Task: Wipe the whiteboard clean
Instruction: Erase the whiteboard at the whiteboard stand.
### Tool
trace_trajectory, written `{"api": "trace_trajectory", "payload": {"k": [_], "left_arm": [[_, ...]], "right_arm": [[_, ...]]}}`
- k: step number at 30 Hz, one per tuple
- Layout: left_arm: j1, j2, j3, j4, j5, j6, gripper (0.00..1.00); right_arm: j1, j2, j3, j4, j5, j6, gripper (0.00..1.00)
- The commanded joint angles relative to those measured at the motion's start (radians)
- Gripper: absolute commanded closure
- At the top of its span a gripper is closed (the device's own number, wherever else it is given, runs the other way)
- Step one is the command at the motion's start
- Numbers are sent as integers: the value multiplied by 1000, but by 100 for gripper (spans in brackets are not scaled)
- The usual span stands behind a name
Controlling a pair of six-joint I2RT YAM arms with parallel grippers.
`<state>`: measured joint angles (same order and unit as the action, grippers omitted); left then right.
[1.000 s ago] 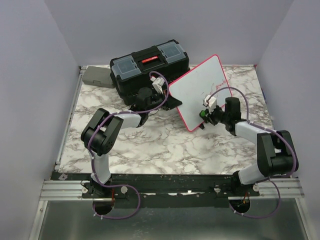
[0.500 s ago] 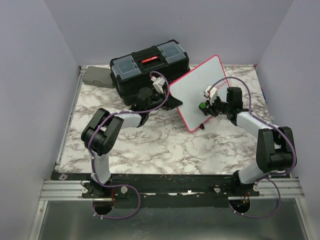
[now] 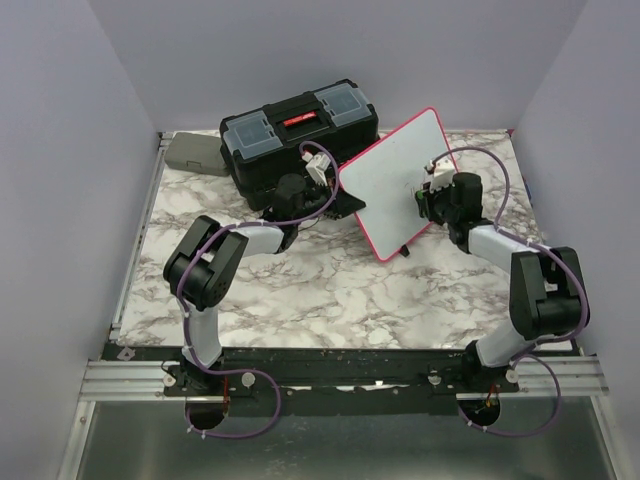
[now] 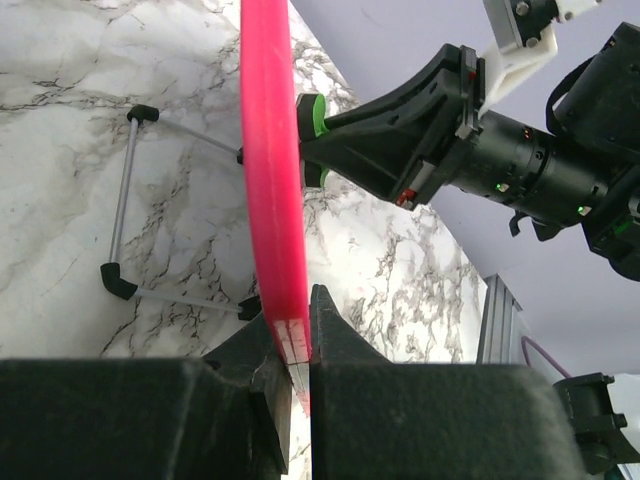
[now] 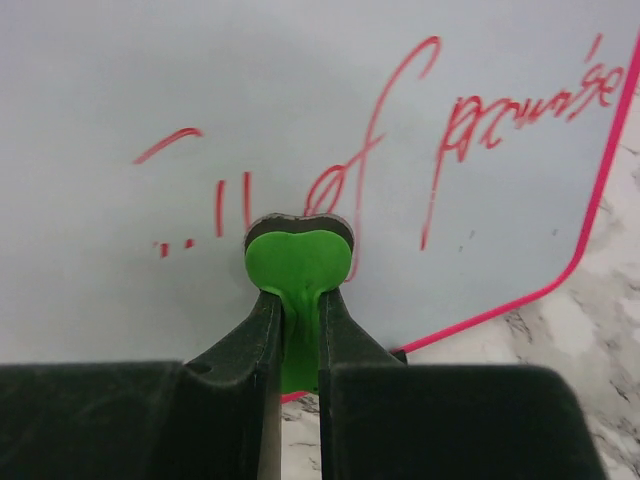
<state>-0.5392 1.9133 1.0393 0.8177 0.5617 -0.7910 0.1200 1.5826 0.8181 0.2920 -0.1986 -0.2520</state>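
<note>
The whiteboard [image 3: 395, 180], white with a pink-red frame, stands tilted on the marble table. My left gripper [image 3: 340, 205] is shut on its pink frame edge [image 4: 272, 200] at the board's left side. My right gripper [image 3: 425, 200] is shut on a green heart-shaped eraser [image 5: 298, 262] and presses its dark felt face against the board's surface [image 5: 300, 90]. Red handwriting [image 5: 480, 120] remains around and to the right of the eraser. The board's black-capped silver wire feet [image 4: 120, 280] show in the left wrist view, and the eraser [image 4: 313, 115] shows there against the board's face.
A black toolbox [image 3: 298, 135] with a red latch stands behind the board at the back. A grey box [image 3: 195, 153] lies at the back left corner. The table's right edge [image 3: 530, 190] is close to my right arm.
My right gripper has moved the eraser up and to the right across the board, toward its right-hand edge. The left gripper and the board have stayed put.
</note>
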Motion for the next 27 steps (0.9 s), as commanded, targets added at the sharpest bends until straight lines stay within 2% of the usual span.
{"api": "trace_trajectory", "payload": {"k": [1, 8, 11, 14, 17, 20, 23, 27], "left_arm": [[-36, -4, 26, 20, 116, -39, 100], [-37, 0, 23, 23, 117, -39, 100], [-37, -2, 23, 23, 116, -39, 100], [-37, 0, 25, 23, 116, -39, 100], [-38, 1, 26, 23, 117, -41, 100], [-39, 1, 29, 20, 116, -39, 100], [-40, 2, 30, 18, 116, -39, 100], [-42, 3, 34, 18, 115, -40, 100]], "right_arm": [[-6, 19, 9, 60, 124, 51, 99], [-6, 13, 63, -234, -471, -207, 99], [-6, 4, 50, -235, -544, -234, 99], [-7, 18, 59, -188, -449, -157, 99], [-6, 31, 51, -55, -142, 33, 99], [-6, 40, 50, -13, 27, 82, 99], [-7, 45, 45, 2, 69, 98, 99], [-7, 51, 68, -39, 33, 94, 99]]}}
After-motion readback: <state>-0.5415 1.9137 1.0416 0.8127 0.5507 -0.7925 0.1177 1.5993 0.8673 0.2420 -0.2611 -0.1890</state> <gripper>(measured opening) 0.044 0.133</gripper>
